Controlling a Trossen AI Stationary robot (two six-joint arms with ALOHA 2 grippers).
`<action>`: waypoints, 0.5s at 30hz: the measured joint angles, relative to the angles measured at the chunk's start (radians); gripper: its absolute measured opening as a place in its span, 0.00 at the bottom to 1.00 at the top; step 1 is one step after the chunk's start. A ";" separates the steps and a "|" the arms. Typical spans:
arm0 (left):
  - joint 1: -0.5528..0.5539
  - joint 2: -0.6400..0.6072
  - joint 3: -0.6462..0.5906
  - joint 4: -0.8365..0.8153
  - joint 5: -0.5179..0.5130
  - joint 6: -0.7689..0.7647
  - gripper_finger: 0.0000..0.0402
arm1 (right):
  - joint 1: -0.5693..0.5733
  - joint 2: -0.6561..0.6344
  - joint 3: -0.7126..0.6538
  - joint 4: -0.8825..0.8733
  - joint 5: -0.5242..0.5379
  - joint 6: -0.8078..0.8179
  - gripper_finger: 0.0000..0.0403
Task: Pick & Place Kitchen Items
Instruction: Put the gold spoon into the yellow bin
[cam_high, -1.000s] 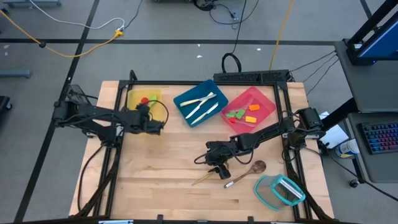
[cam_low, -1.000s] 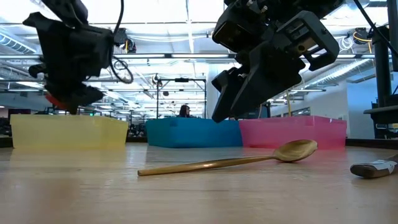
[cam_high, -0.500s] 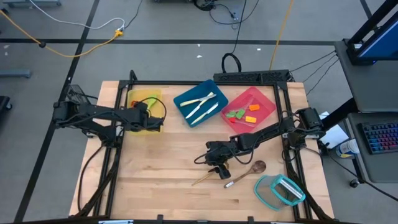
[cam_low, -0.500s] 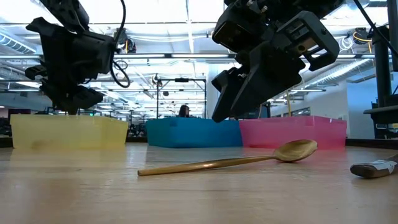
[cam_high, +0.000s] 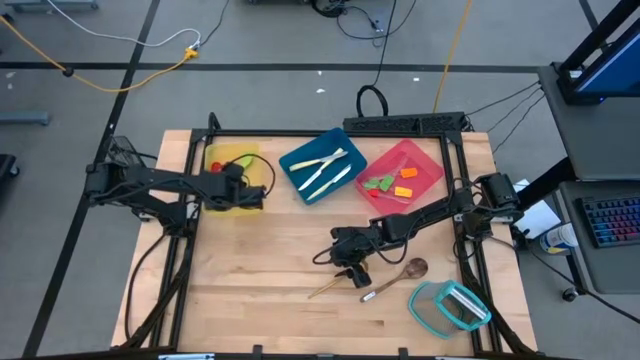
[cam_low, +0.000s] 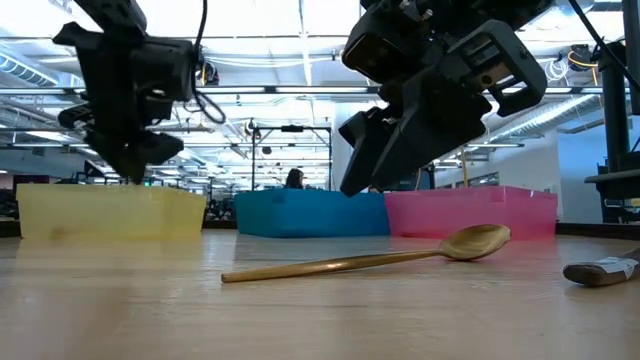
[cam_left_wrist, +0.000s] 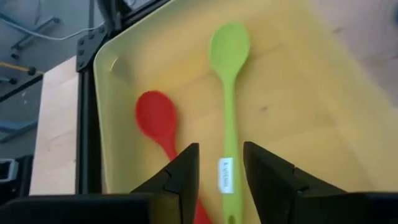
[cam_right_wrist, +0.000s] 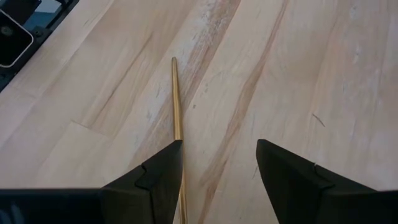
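The left gripper (cam_high: 250, 196) has shifted slightly right over the yellow tray (cam_left_wrist: 298, 93), fingers apart, empty. Red spoon (cam_left_wrist: 158, 121) and green spoon (cam_left_wrist: 227, 87) lie inside. Lower centre, the right gripper (cam_high: 352, 271) hovers spread beside the wooden spoon (cam_low: 370, 258).

Both arms were matte black, jointed links with chunky housings. Loose black cables looped off the left tool (cam_high: 240, 188) and trailed behind both bases. The right tool (cam_high: 352, 268) was black too, with wedge-shaped angular fingers (cam_right_wrist: 289, 180).
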 joint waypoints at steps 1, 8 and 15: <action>-0.004 0.000 0.012 0.000 0.000 0.008 0.31 | 0.000 0.000 0.000 0.000 0.000 -0.008 0.49; -0.069 0.000 0.138 0.002 0.000 0.063 0.25 | 0.000 0.000 0.000 0.001 0.000 -0.025 0.49; -0.192 0.000 0.234 0.081 -0.044 0.129 0.24 | 0.009 0.000 -0.015 0.036 0.000 -0.024 0.49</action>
